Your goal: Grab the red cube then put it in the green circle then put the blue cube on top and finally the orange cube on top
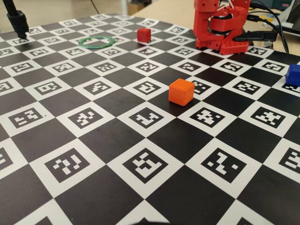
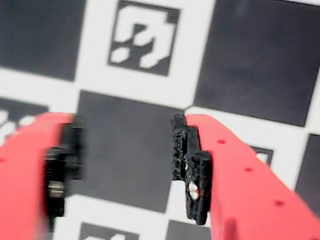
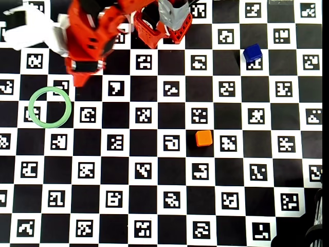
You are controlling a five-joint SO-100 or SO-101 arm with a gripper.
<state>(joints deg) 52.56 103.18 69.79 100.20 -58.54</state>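
The red cube (image 1: 144, 34) sits far back in the fixed view, just right of the green circle (image 1: 96, 42) (image 3: 50, 106), whose centre holds nothing. In the overhead view the arm covers the red cube. The orange cube (image 1: 181, 91) (image 3: 204, 138) rests mid-board. At the right lies the blue cube (image 1: 294, 74) (image 3: 252, 52). My gripper (image 3: 82, 77) hangs above the board, up and right of the circle in the overhead view. In the wrist view the gripper (image 2: 125, 135) is open, and only a black square shows between its fingers.
The board (image 1: 93, 140) is a black-and-white checker of printed markers. The arm's red base (image 1: 220, 28) stands at the far edge with cables to its right. A black stand (image 1: 18, 21) rises at the far left corner. A white object (image 3: 25, 25) lies at the overhead view's top left.
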